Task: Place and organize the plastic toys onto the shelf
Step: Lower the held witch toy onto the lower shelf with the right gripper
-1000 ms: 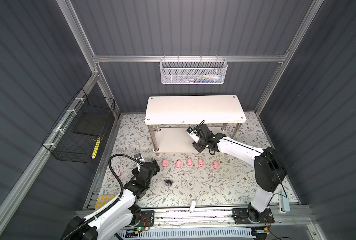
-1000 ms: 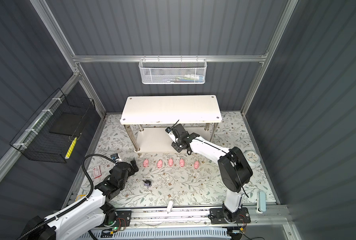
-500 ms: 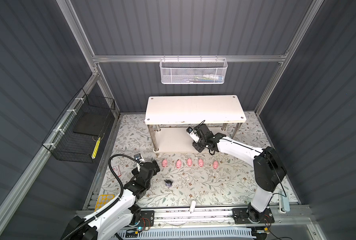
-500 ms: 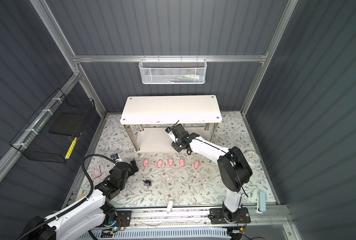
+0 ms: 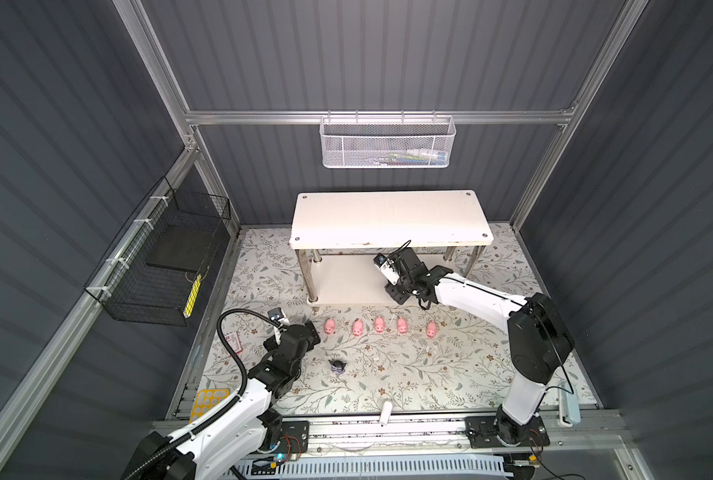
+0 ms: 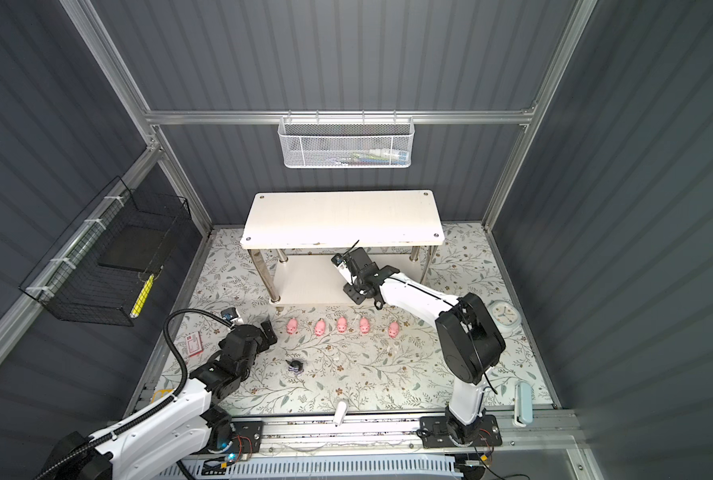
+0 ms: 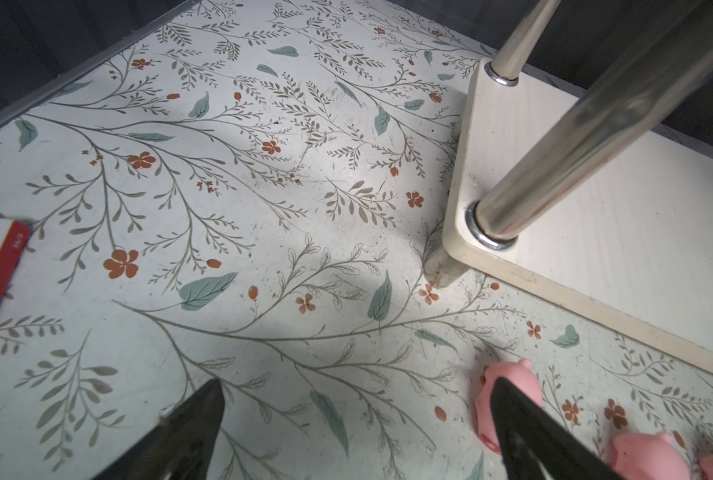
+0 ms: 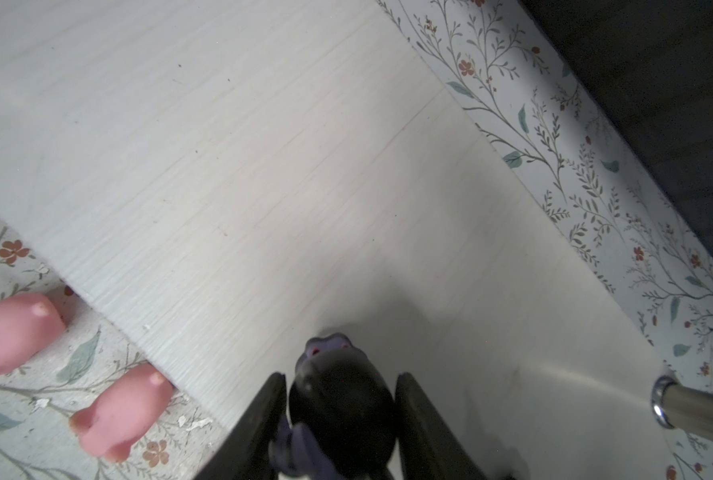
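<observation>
We are setting a purple figurine (image 8: 338, 399) on the lower board of the shelf (image 8: 263, 166); the right jaws flank it closely, and we cannot tell whether they grip it. The left jaws stand wide apart beside the end pig (image 7: 517, 374) on the tabletop (image 7: 263, 208). Next, we judge, comes a clean release and withdrawal. The figurine's base is cut off.

Dark ribbed walls (image 5: 346, 54) and aluminium frame (image 5: 263, 117) enclose a floral-patterned floor (image 5: 388, 374).
</observation>
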Controlling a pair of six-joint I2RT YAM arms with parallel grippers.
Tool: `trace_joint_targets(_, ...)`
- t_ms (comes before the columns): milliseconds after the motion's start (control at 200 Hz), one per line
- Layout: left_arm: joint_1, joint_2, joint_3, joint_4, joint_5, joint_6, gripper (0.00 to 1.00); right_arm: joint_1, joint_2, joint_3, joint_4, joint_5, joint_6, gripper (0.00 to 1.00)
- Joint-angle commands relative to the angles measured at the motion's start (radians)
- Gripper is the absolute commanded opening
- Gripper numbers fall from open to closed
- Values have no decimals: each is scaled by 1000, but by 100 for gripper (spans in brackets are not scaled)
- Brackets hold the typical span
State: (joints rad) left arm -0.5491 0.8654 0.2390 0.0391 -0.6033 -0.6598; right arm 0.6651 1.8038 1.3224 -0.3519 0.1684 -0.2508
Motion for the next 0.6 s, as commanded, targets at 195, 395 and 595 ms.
trace_joint_targets(195,-2,-9,-7,-8,-16,-9,100,-14,6,9,5,3,2,43)
trace_joint_targets(395,-1,-6,-6,-8,-16,-8,100,-21,0,-3,12,8,5,47)
trace_joint_targets(595,-1,-3,-6,-7,-17,-9,100,-22,-9,-3,19,10,5,50)
